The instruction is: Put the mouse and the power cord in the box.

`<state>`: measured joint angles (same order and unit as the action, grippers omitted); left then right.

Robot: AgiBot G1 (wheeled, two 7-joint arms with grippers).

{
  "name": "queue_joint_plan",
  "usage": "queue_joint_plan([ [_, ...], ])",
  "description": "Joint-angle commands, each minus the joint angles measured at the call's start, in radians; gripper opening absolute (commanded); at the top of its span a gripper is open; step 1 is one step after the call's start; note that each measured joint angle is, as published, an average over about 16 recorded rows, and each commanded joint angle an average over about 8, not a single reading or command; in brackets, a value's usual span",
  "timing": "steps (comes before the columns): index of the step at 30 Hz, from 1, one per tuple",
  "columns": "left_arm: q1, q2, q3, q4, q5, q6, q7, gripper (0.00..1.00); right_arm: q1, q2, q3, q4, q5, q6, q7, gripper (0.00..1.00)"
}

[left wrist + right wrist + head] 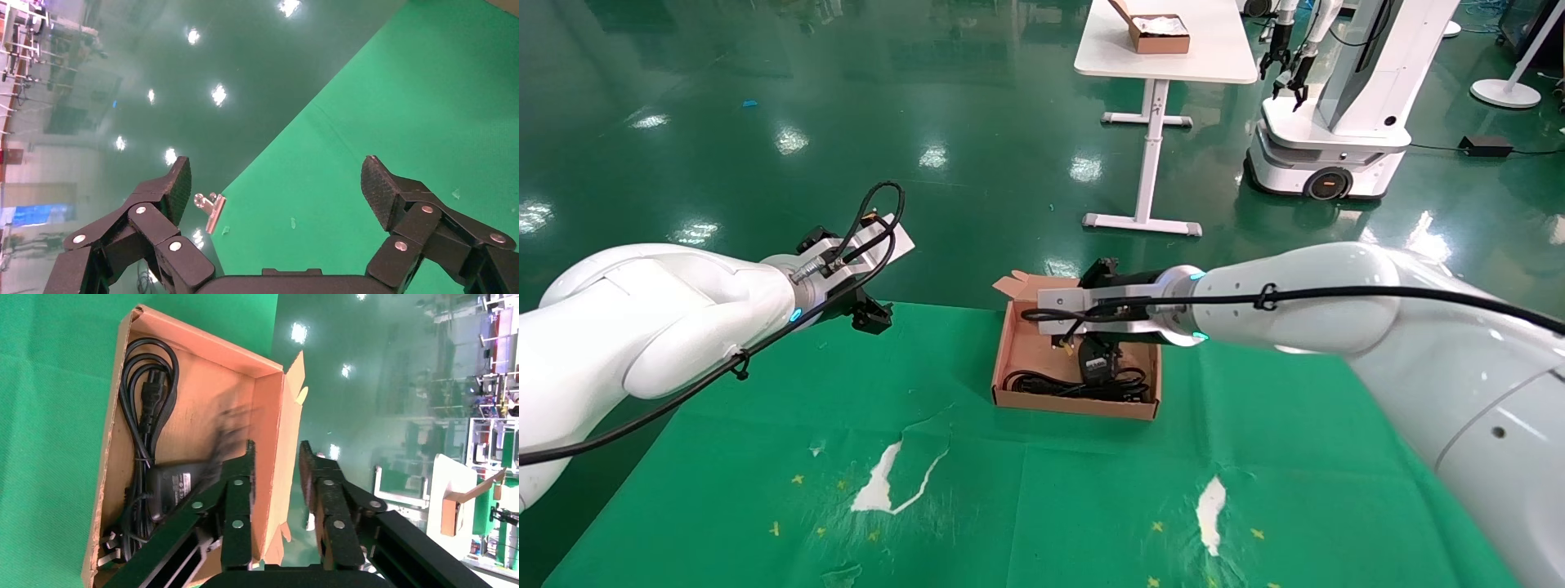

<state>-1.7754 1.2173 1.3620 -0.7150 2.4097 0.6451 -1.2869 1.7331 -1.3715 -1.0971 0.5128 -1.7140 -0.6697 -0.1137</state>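
The box (1017, 347) stands on the green cloth at the table's far middle, flaps on its far edge. The power cord (145, 380) lies looped along one wall inside it, its plug (109, 550) in a corner; its loops (1042, 382) lie near the box's front wall. A black palm-sized body with a label, seemingly the mouse (174, 482), rests on the box floor beside the cord. Thin blurred wires show above it. My right gripper (276, 447) hangs over the box (202, 398), open by a narrow gap, holding nothing. My left gripper (275, 177) is open and parked at the table's far left edge.
A metal clip (209, 208) holds the cloth at the far left table edge. The cloth has torn white patches (887, 482) near the front. Beyond the table stand a white desk (1164, 57) with a smaller brown box (1159, 34) and another robot (1336, 122).
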Motion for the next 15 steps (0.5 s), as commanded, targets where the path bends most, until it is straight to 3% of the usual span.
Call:
queue_joint_plan([
  [1, 0.0, 0.0, 0.0, 0.0, 0.0, 0.0, 0.0, 1.0, 0.002, 0.0, 0.002, 0.002, -0.002, -0.002, 0.0, 1.0],
  [9, 0.0, 0.001, 0.0, -0.001, 0.001, 0.0, 0.0, 1.0, -0.005, 0.014, 0.02, 0.02, 0.01, -0.021, 0.004, 1.0],
  [15, 0.0, 0.0, 0.0, -0.001, 0.001, 0.0, 0.0, 1.0, -0.06, 0.076, 0.086, 0.083, 0.091, -0.088, 0.029, 1.0],
])
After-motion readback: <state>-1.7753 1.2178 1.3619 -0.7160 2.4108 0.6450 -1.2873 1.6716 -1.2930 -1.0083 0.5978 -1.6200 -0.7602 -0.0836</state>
